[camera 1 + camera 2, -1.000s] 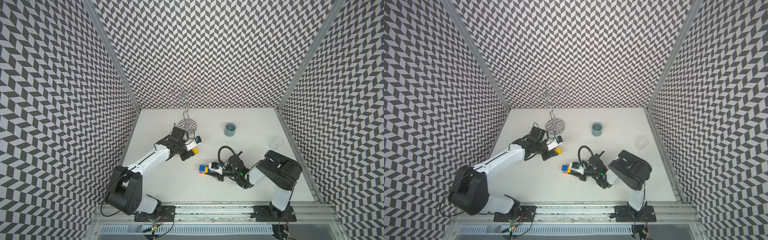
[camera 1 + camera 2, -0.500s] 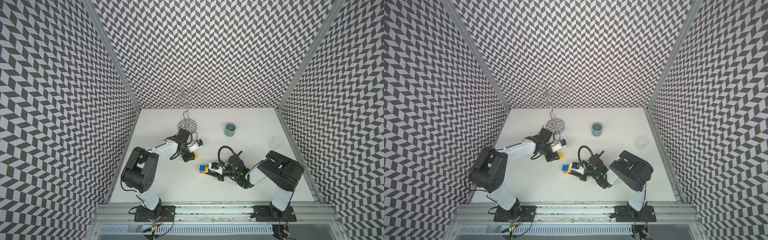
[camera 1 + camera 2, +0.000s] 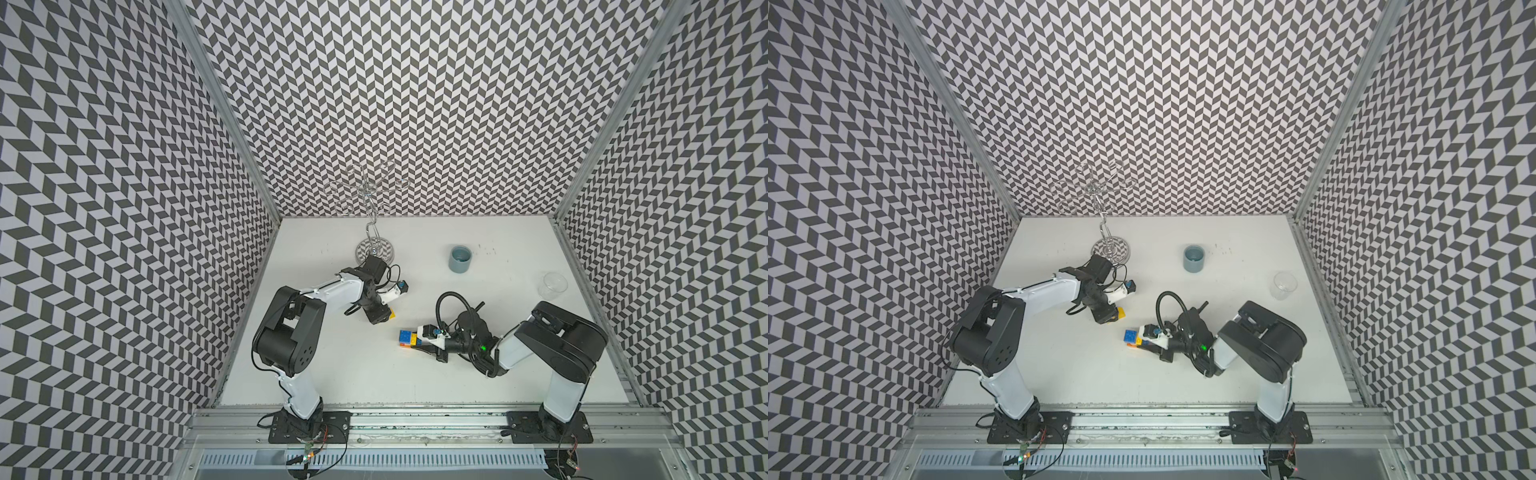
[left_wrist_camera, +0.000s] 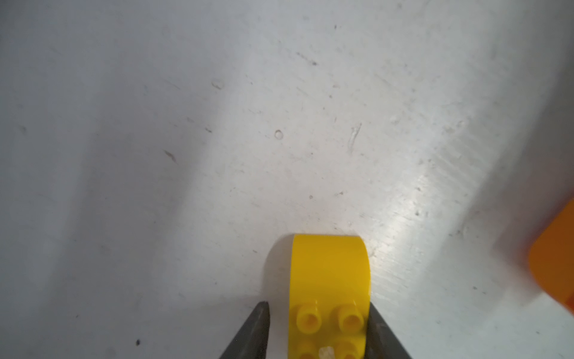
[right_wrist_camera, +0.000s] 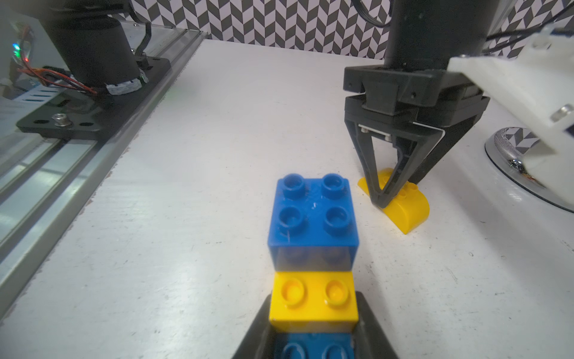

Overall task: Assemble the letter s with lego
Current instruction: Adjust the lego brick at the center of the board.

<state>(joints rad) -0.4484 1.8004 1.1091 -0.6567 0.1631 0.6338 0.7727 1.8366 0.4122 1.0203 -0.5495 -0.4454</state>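
Left gripper (image 5: 383, 199) straddles rounded yellow brick (image 4: 330, 273) lying on table (image 3: 374, 374). Jaws narrow but loose: one finger touches brick, other stands just clear. Right gripper (image 5: 313, 310) clamps brick stack (image 5: 312, 214), blue-yellow-blue, near table middle, near yellow brick.

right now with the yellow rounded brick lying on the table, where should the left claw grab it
Pinch the yellow rounded brick across its two flat side faces, by the studs, coming down from above. Those faces are parallel; the curved surface would likely slip. The left claw straddles them.
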